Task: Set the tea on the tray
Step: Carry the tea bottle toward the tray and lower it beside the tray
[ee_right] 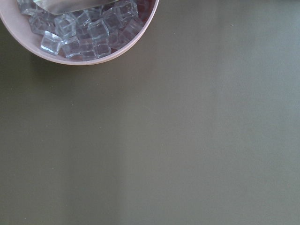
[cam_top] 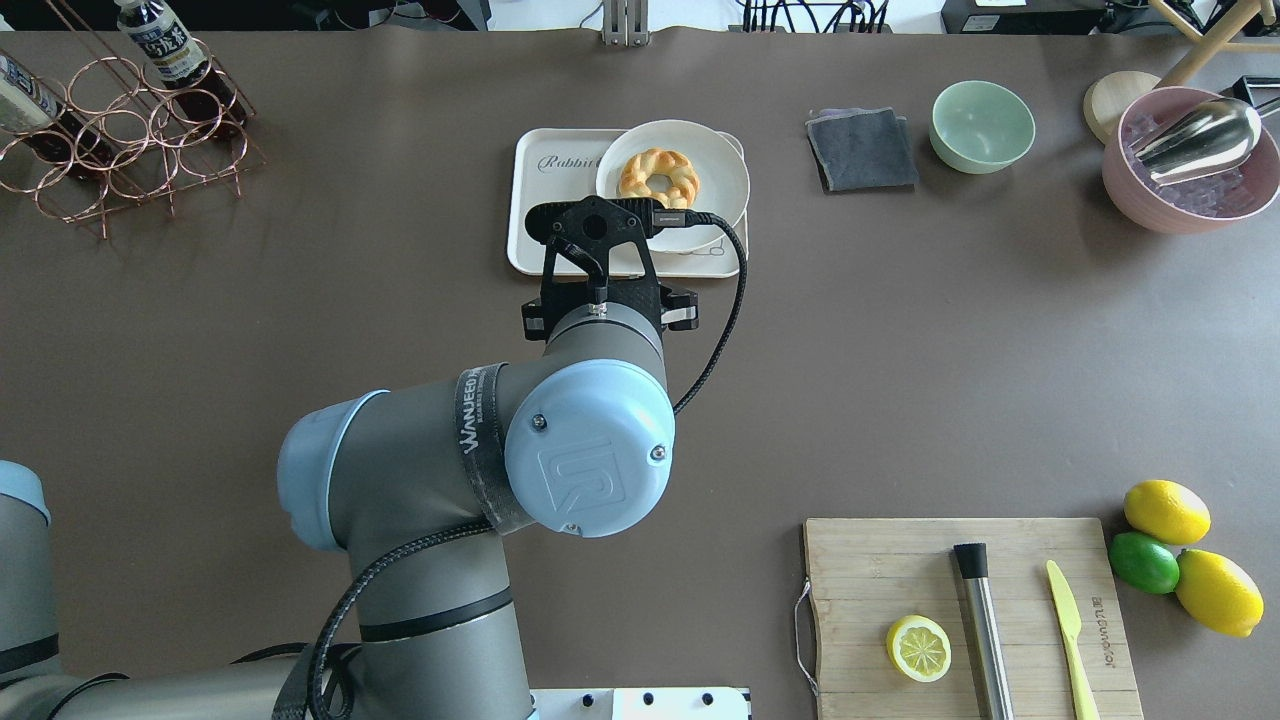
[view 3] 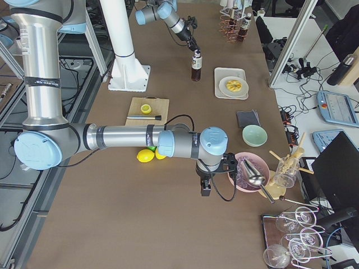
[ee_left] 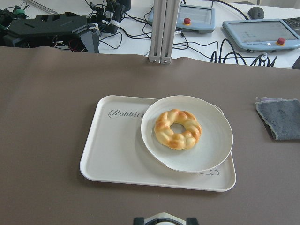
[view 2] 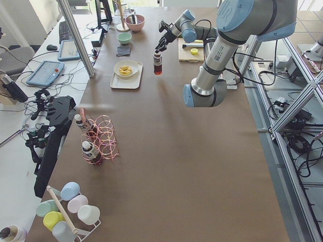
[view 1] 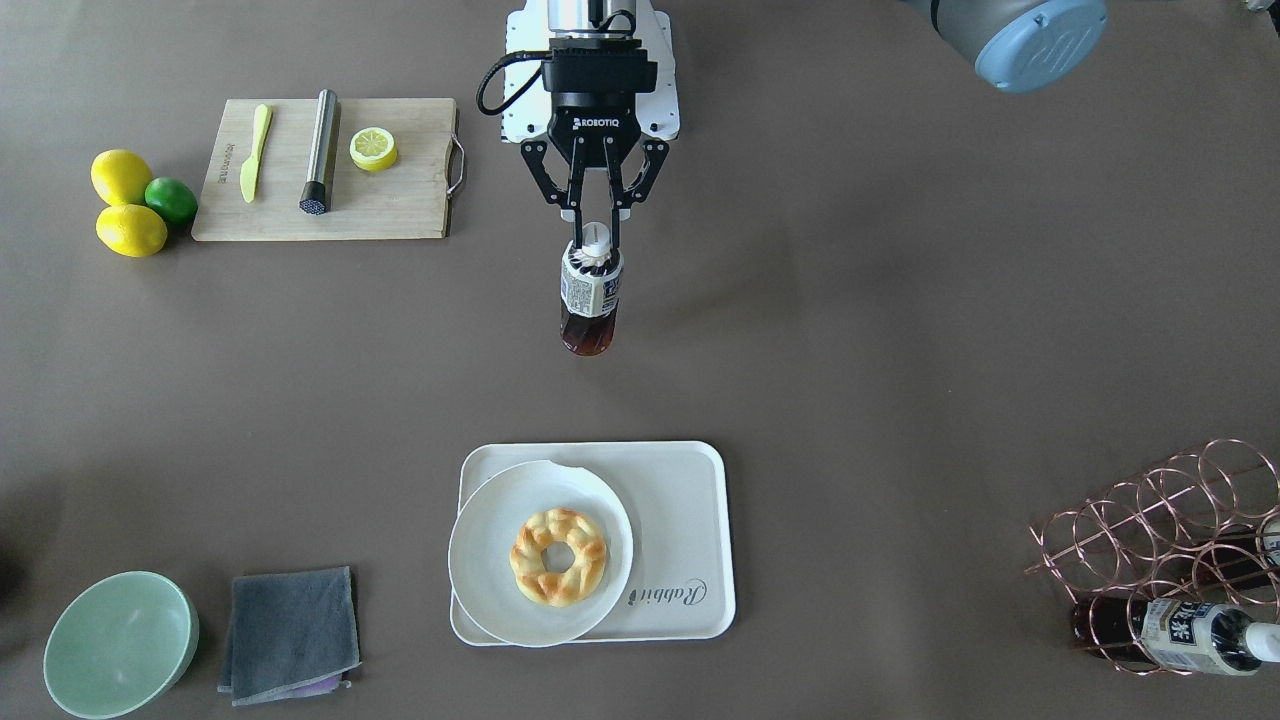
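Tea (view 1: 589,295) — one in left fingers (view 1: 577,205), two in rack (view 1: 1140,545); one tray (view 1: 680,520).

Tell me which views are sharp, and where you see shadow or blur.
Front-facing view: soft even light, sharp; the tea in the left gripper throws only a faint shadow on the table. Left wrist view: the tray is sharp, a blurred part at the bottom edge. Right wrist view: ice cubes slightly soft, pale vertical bands on the table.

tea (view 1: 589,295): clear glossy plastic, paper-like label; tray (view 1: 685,510): smooth matt cream plastic; cutting board (view 1: 400,200): wood, visible grain; cloth (view 1: 290,632): grey fabric, rough; rack (view 1: 1160,550): shiny copper-toned metal wire
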Robot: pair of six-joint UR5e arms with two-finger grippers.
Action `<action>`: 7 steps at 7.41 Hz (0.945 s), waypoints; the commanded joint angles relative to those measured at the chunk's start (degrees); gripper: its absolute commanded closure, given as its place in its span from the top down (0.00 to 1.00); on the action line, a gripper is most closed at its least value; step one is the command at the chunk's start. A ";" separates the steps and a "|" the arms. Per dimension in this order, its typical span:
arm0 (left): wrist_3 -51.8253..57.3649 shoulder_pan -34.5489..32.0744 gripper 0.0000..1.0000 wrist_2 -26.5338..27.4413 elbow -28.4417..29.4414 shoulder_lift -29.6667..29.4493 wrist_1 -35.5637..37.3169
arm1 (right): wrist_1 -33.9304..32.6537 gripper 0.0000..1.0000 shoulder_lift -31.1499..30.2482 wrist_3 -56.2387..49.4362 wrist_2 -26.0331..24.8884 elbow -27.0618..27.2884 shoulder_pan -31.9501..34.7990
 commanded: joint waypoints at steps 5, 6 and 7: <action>0.71 1.68 0.00 1.06 0.94 0.32 0.37 | 0.00 1.00 -0.72 -0.17 0.04 -0.01 0.33; 0.71 1.94 0.00 1.06 0.94 0.67 0.28 | 0.00 1.00 -0.89 -0.17 0.04 -0.01 0.33; 0.62 1.95 0.00 1.06 0.85 0.76 0.20 | 0.00 1.00 -0.89 -0.09 0.04 -0.01 0.41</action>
